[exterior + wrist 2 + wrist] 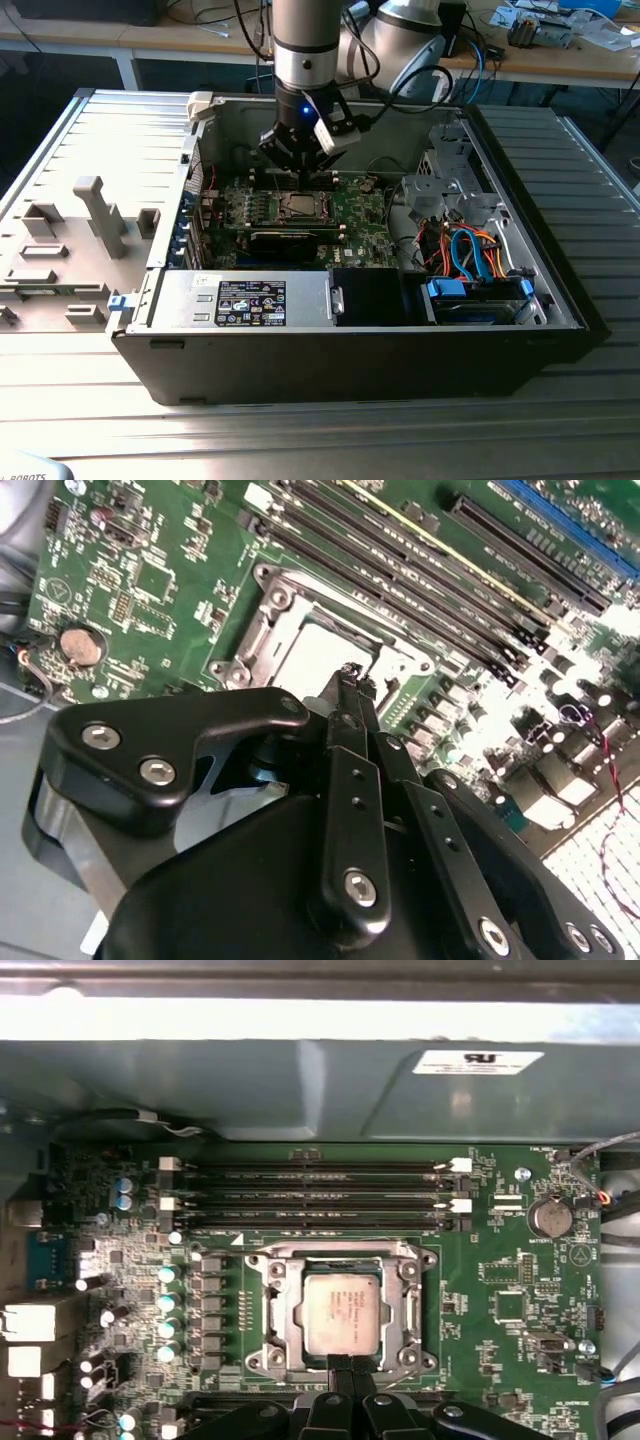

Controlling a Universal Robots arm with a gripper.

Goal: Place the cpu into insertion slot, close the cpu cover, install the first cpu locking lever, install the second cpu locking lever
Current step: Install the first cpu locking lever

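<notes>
Gripper point(340, 1362) shut – cpu point(340, 1315) seated in insertion slot point(278, 1312).

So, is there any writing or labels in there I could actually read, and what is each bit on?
White label on the grey case wall: print too small to read.
Black sticker on the silver metal box: blurred, unreadable.
Top of the cpu: faint marks, unreadable.
Lettering on the green board: too small to read.
Nothing can be quoted with confidence.
</notes>
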